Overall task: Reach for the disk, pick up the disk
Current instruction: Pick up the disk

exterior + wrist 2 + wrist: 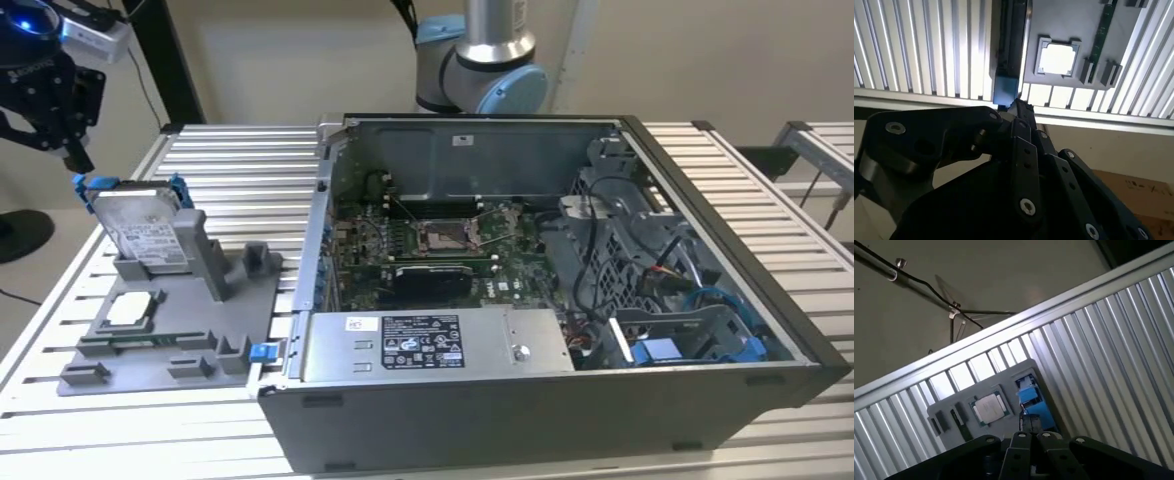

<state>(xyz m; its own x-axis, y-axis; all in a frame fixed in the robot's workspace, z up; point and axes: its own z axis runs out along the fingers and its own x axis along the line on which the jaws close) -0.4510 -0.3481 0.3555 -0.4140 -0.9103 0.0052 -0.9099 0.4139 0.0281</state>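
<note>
One gripper (75,152) hangs at the exterior view's left, just above the disk (140,235), with its tip close over the blue-railed upper corner on that side. The disk stands in a grey holder (180,335) on the slatted table (227,190), leaning back with its label facing outward. Its long axis appears to run steeply upward, with the free upper end pointing toward the gripper, so the disk lies directly beneath it. A small square chip (130,308) sits lower on the same holder, and the open computer case (747,250) lies well apart toward the exterior view's right.

In the second wrist view the disk (1011,40) shows edge-on as a dark strip ending in blue. The gripper (1019,106) comes right up to that blue end, seemingly touching it, with the chip (1056,57) beside the strip.

In the first wrist view the gripper (1029,424) lines up with the disk's (1031,400) blue edge, next to the chip (990,407). The gripper is clenched, but whether it is gripping the rail cannot be told.
</note>
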